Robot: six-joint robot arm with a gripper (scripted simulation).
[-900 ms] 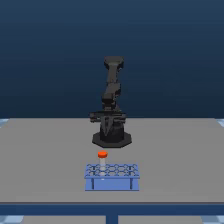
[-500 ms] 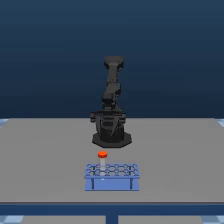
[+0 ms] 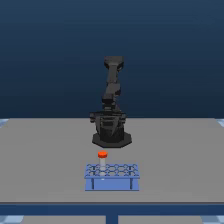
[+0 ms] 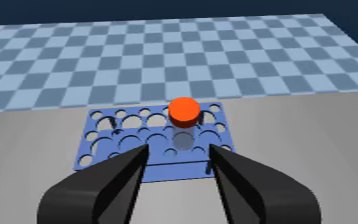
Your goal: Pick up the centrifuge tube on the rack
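The centrifuge tube (image 4: 184, 112) stands upright in a hole of the light-blue rack (image 4: 113, 135), its orange-red cap on top and its pale body showing below. In the exterior view the cap of the tube (image 3: 102, 154) pokes up at the rack's (image 3: 111, 172) far row, toward the exterior view's left. My gripper (image 4: 178, 148) is open, its two dark fingers (image 4: 127, 165) spread over the near edge of the rack. The tube lies ahead of the fingertips, apart from them, roughly on the line between them. In the exterior view the gripper itself can be made out against the arm's black base.
The rack sits on a grey table (image 3: 45, 150) in front of the arm's black base (image 3: 111, 137). Beyond the table edge lies a blue checkered floor (image 4: 158, 50). The rack's other holes look empty.
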